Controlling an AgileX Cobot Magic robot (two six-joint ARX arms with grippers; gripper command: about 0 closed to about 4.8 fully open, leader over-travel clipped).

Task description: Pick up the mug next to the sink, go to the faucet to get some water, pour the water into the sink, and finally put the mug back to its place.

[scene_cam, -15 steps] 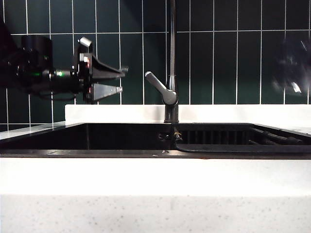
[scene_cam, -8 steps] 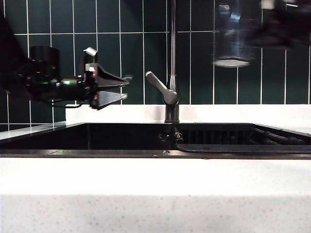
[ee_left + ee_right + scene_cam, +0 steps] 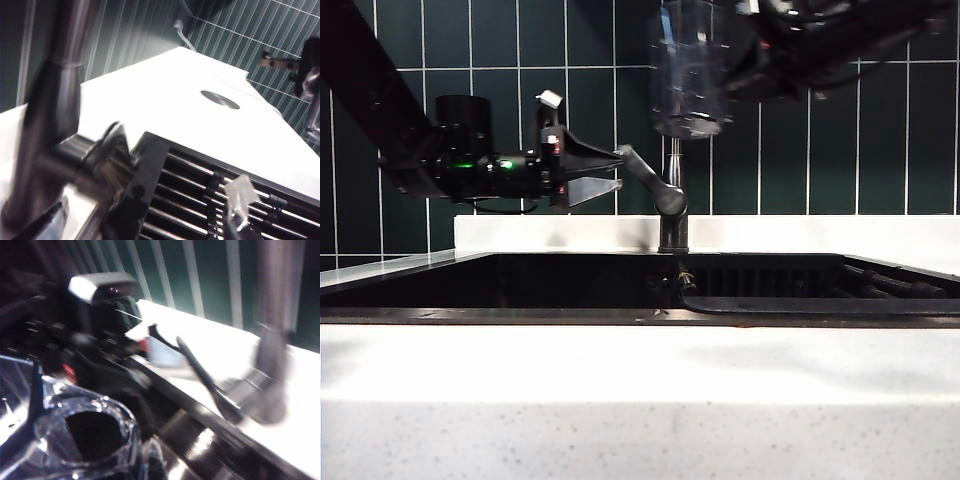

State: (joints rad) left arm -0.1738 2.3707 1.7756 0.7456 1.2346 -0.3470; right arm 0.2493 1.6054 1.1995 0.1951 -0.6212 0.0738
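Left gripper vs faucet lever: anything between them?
Nothing. In the exterior view the open left gripper reaches the faucet lever tip; no object lies between them.

A kitchen: a black sink [image 3: 570,285] with a ribbed drainer [image 3: 760,278] is set in a white speckled stone counter [image 3: 640,400], a tall metal faucet [image 3: 672,190] behind it (dark green wall tiles [image 3: 880,140] as backsplash).

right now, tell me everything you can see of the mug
The mug is a clear, faintly faceted tumbler with a thick base, upright and held high in front of the faucet pipe, above the sink. The right gripper holds it from the right, jaws shut on its wall. In the right wrist view its open mouth shows. Whether it touches the pipe cannot be told.
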